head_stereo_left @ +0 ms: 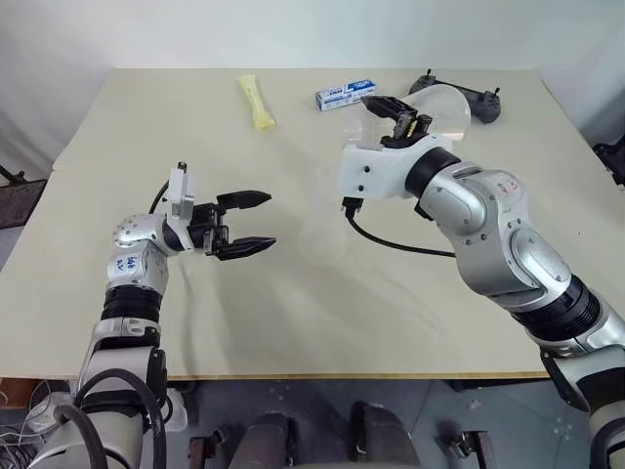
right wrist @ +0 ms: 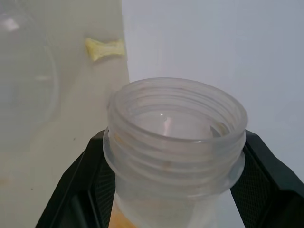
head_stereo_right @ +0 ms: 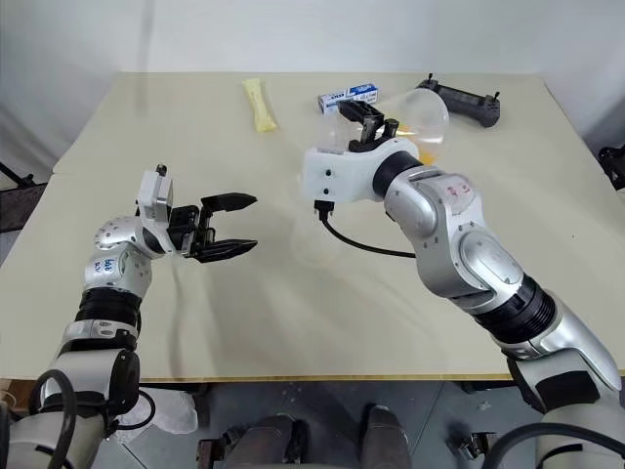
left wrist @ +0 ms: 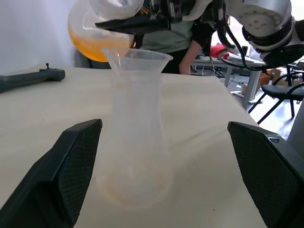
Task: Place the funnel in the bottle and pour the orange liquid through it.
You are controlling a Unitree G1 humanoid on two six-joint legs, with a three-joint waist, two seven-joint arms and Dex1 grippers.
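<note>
While tipped on its side above the table (head_stereo_left: 107, 322), held in closed fingers of the right gripper (right wrist: 166, 190): a clear jar (right wrist: 175, 137) with threaded mouth, orange liquid (left wrist: 97, 47) pooled in its low side. Near the table's middle, upright: the bottle (left wrist: 135, 147) with the funnel (left wrist: 137, 59) seated in its mouth, jar's mouth just above the funnel's rim; short of the bottle, wide-open fingers of the left gripper (head_stereo_left: 244, 223). Along the far edge: pale yellow sachet (head_stereo_left: 256, 102), blue-and-white box (head_stereo_left: 344, 95), black controller (head_stereo_left: 479, 101).
</note>
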